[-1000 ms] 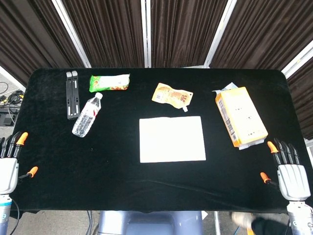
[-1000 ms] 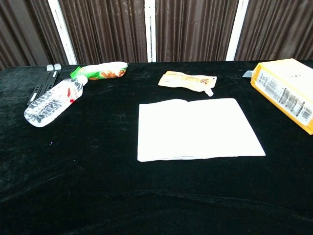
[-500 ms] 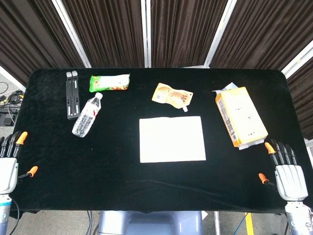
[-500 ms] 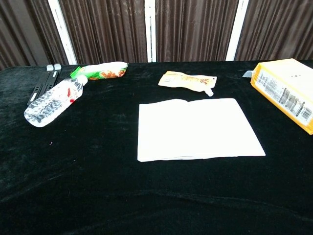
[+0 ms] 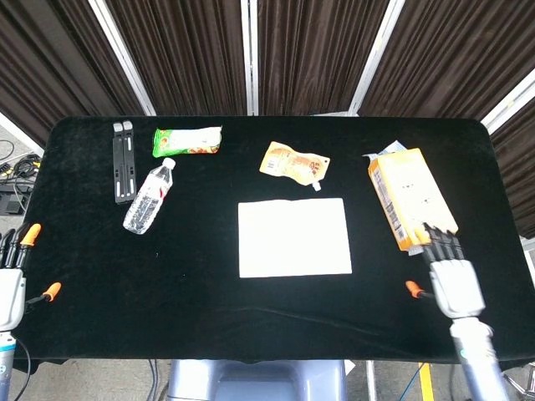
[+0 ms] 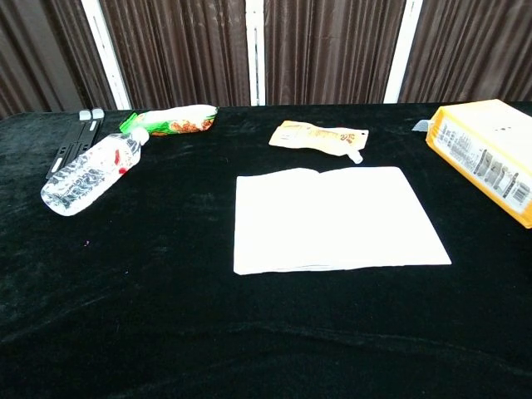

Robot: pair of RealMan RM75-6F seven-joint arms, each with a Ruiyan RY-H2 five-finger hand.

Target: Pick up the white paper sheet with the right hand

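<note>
Your white paper sheet (image 5: 294, 237) lies flat mid-table on the black cloth (image 5: 209, 284). Your right hand (image 5: 450, 274), empty with fingers spread, hovers beside the yellow pack (image 5: 411, 199); your left hand (image 5: 12, 280), also released, waits at the table's edge.

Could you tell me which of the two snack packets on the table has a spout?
The yellow pouch behind the white paper sheet; the green packet at back left has none.

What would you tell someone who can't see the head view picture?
A flat white paper sheet lies mid-table on black cloth, untouched. The open right hand hovers beside a yellow plastic-wrapped pack; the open left hand waits at the table's edge.
</note>
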